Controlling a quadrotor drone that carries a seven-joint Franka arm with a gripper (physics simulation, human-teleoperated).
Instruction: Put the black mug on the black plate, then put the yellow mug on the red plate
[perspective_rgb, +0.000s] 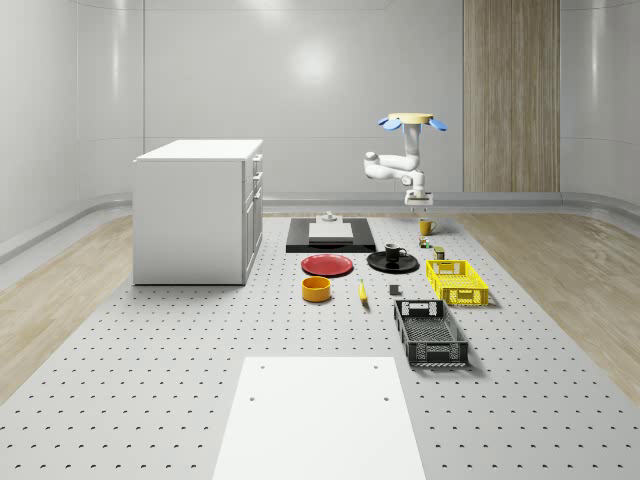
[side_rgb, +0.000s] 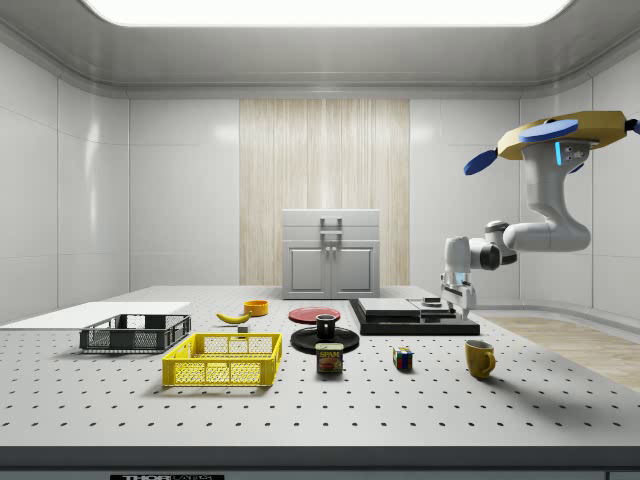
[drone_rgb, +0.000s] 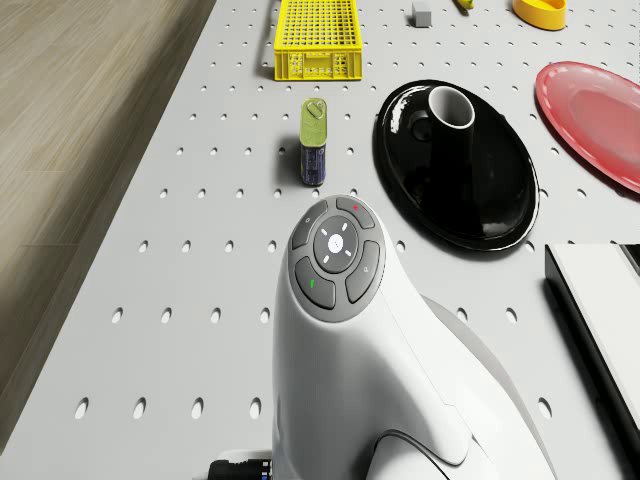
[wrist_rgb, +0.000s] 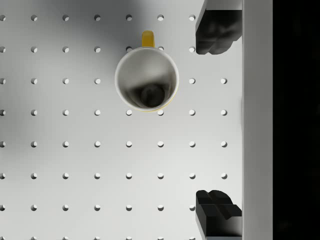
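black mug (perspective_rgb: 393, 253) sits on the black plate (perspective_rgb: 408, 266); you hover over the table's far end.
gripper (wrist_rgb: 217, 120), fingers apart, hangs above the upright yellow mug (wrist_rgb: 147, 78), offset, so centre before descending; red plate (perspective_rgb: 327, 265) waits.

- The surface (perspective_rgb: 150, 380) looks like matt grey metal, drilled with rows of small holes.
- The black plate (drone_rgb: 500, 200) is glossy and throws back highlights.
- The black mug (drone_rgb: 452, 130) on it has a smooth pale inside.
- The red plate (drone_rgb: 595, 115) has a soft satin sheen.
- The yellow mug (wrist_rgb: 147, 78) looks like glazed ceramic, pale inside.
- The yellow basket (perspective_rgb: 457, 281) looks like mesh plastic.
- The arm (drone_rgb: 400, 370) has a smooth white plastic shell.
- The floor (perspective_rgb: 60, 300) is matt wood.
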